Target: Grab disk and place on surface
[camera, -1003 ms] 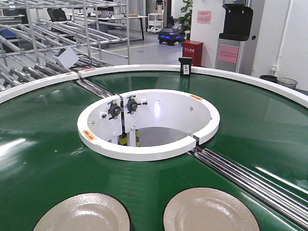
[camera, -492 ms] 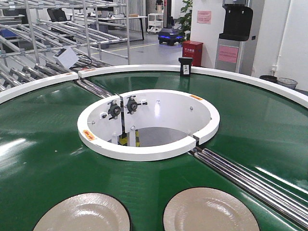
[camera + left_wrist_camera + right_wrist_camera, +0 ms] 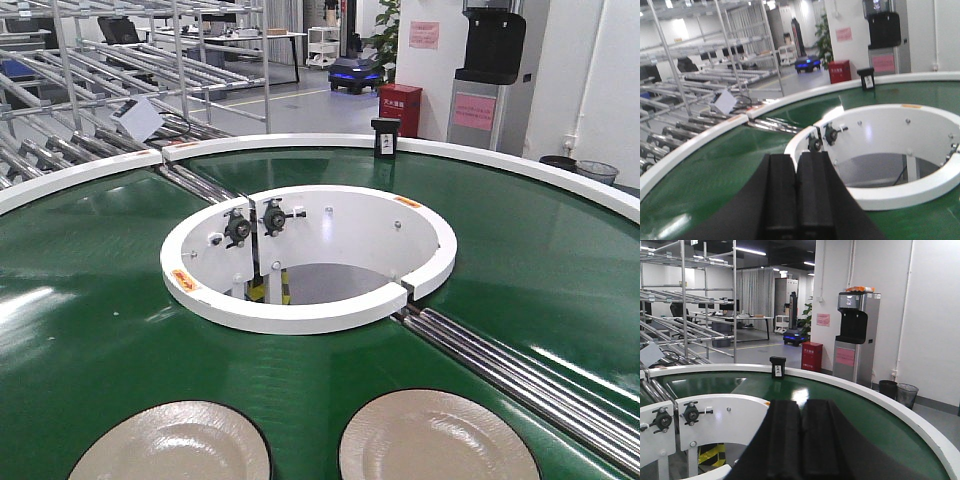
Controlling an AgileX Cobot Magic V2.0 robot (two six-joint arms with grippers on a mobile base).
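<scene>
Two beige disks lie flat on the dark green conveyor belt (image 3: 90, 290) at the bottom edge of the front view, one on the left (image 3: 172, 445) and one on the right (image 3: 438, 440), both partly cut off by the frame. Neither gripper shows in the front view. In the left wrist view my left gripper (image 3: 797, 156) hangs above the belt with its black fingers pressed together and nothing between them. My right gripper (image 3: 801, 402) is likewise shut and empty over the belt. The disks appear in neither wrist view. The surface is in view.
A white inner ring (image 3: 300, 315) surrounds the open centre of the belt. Steel rollers (image 3: 500, 365) cross the belt at the right and back left. A small black box (image 3: 385, 137) stands on the white outer rim. Metal racks (image 3: 100, 80) stand behind.
</scene>
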